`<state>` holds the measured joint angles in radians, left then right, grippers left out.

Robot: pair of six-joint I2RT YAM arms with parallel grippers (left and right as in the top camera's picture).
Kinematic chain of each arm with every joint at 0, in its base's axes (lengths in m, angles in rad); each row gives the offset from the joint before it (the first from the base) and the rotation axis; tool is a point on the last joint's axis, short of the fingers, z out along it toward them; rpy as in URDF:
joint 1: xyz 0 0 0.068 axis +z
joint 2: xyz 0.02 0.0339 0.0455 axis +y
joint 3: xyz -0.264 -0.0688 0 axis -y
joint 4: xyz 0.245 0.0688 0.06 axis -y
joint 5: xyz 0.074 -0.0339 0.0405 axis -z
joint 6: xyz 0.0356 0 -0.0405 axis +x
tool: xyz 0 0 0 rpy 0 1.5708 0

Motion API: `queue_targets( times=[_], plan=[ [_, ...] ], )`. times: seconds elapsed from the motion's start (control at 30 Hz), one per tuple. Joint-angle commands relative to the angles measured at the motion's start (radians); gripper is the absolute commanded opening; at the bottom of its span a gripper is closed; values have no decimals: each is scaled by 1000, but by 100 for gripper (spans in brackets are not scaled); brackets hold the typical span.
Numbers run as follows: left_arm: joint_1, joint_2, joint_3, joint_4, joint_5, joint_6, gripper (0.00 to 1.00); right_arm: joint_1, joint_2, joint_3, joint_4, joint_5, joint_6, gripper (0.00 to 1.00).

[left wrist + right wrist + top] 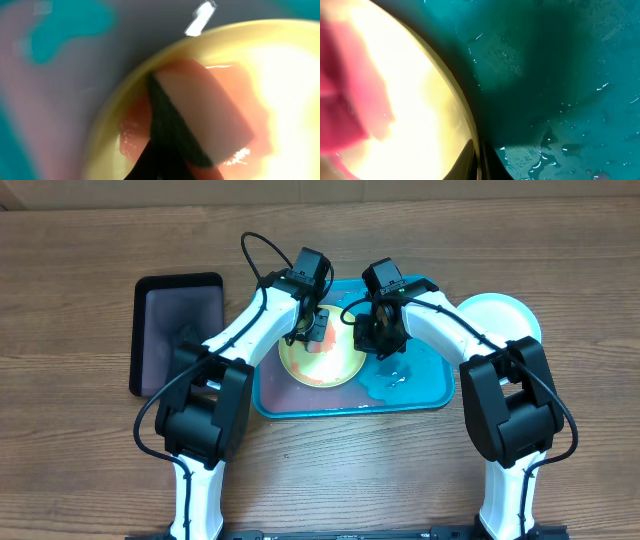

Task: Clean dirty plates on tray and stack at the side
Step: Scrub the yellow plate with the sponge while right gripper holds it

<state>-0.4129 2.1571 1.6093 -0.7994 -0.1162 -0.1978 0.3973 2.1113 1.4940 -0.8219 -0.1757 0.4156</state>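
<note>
L end effector [313, 330] grips sponge [200, 115] down on lime-green plate [325, 368] to scrub smears, while R end effector [370, 340] looks clamped on its rim, steadying it in tray [425, 388].

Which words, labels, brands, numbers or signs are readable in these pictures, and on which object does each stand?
None readable. No print shows on the turquoise tray, the lime-green plate, the black tray or the aqua plate; both wrist views are too close and blurred to show any.
</note>
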Motion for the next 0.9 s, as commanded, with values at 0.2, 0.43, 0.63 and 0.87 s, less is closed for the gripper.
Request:
queue_targets(
  times=[0.2,0.43,0.63,0.87],
  plan=[
    [12,14,113,-209,-216,-58,4,-8,19,-8,-3,51,8,4],
    [12,14,158,-320,128,26,4,-8,19,-8,-2,51,8,4],
    [3,16,64,-251,69,-32,4,-8,19,-8,-2,51,8,4],
    [-2,16,-89,-82,52,-113,4,-8,19,-8,-2,51,8,4]
  ],
)
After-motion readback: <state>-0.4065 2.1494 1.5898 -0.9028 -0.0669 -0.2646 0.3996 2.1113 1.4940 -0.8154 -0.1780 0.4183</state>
